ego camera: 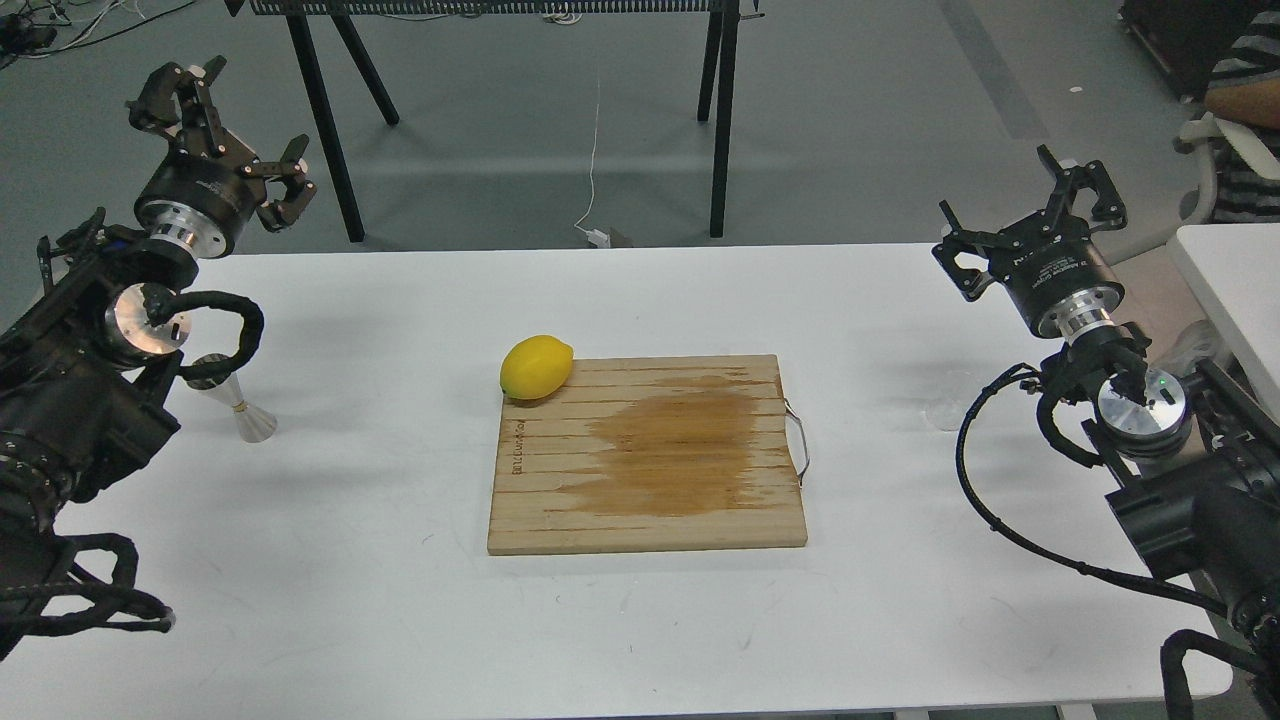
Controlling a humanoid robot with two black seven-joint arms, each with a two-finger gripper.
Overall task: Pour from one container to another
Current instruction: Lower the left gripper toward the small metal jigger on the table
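Both end effectors hung spread and empty: left end effector (222, 135) far-left, the steel jigger (238, 398) standing on the counter (400, 620) nearer; right end effector (1030, 215) far-right, faint glass cup (948, 412) just nearer-left.

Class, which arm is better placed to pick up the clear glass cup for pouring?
Right, probably. The faint clear glass cup stands on the table's right side, near the open right pincer; the left pincer is beyond the cutting board, by the jigger.
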